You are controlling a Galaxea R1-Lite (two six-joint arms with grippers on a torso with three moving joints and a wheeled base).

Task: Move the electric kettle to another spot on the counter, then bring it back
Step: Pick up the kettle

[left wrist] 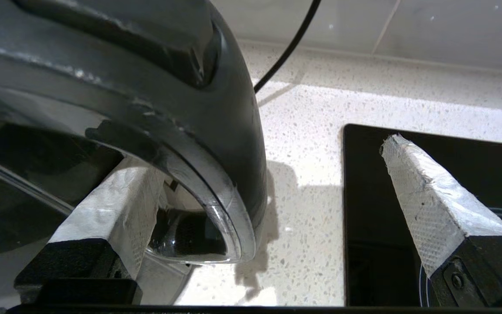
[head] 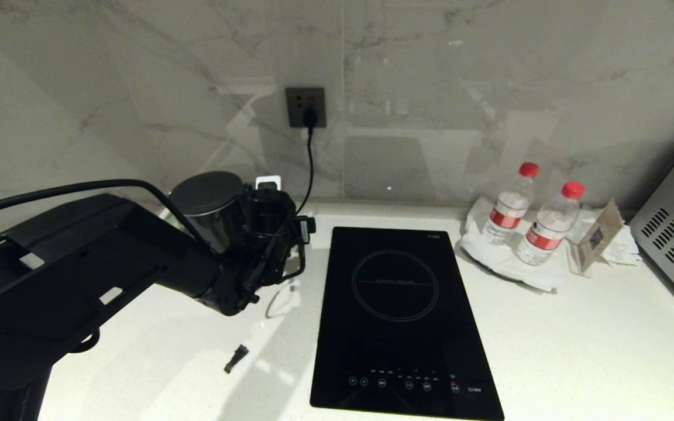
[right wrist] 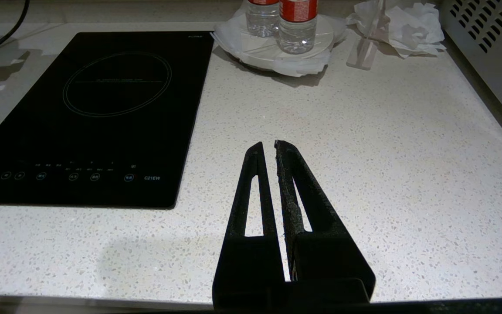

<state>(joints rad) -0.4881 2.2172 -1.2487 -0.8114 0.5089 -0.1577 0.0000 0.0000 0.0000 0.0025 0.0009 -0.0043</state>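
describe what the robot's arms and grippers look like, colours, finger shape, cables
The left arm is matte black with boxy links, a cylindrical wrist and a black cable looping over it. The left gripper has black finger bases whose wedge-shaped fingers are wrapped in white textured tape. The right gripper is plain black, with long tapering fingers, each with a slot cut through, and no tape.
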